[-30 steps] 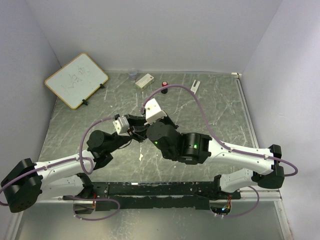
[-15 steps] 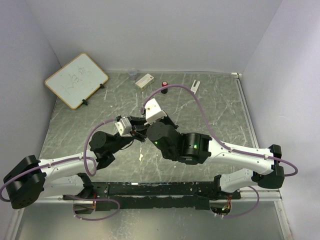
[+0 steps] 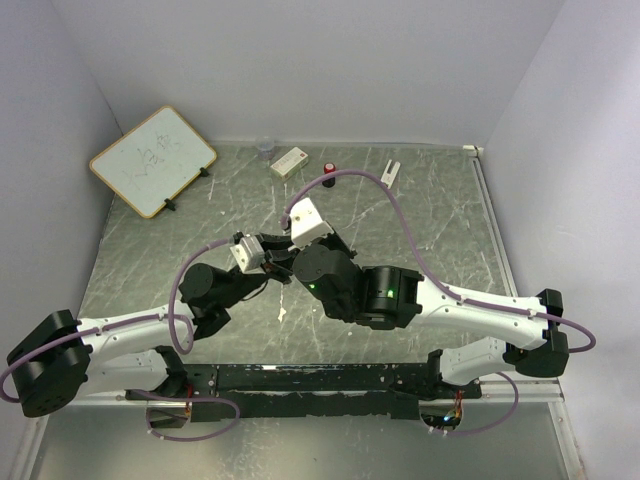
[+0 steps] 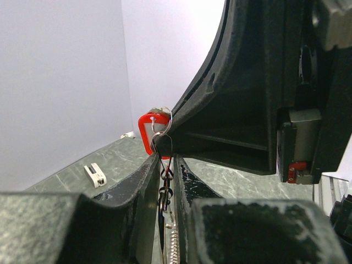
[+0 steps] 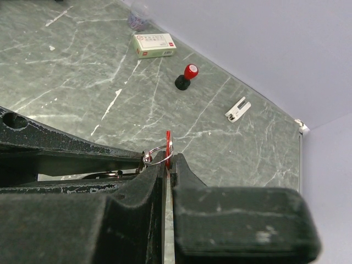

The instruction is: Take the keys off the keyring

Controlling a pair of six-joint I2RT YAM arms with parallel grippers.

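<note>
1. My right hand (image 5: 168, 165) is clenched on the red key (image 5: 168, 137). The key stands edge-on between the fingers, its long axis running along them.
2. My left hand (image 4: 166, 162) is nearly closed. As far as I can tell it does not yet pinch the ring (image 5: 158, 155) at its tips, and other keys (image 4: 169, 247) hang down in the gap between its fingers.
3. The ring sits right at my right fingertips, threaded through the red key's head and held up off the tabletop (image 5: 82, 82) near its middle.
4. The hands meet tip to tip, with the left coming in crosswise from my right hand's left.
5. Both are equally near, so I judge the next move to be working the key round the wire while the left hand holds the ring.
</note>
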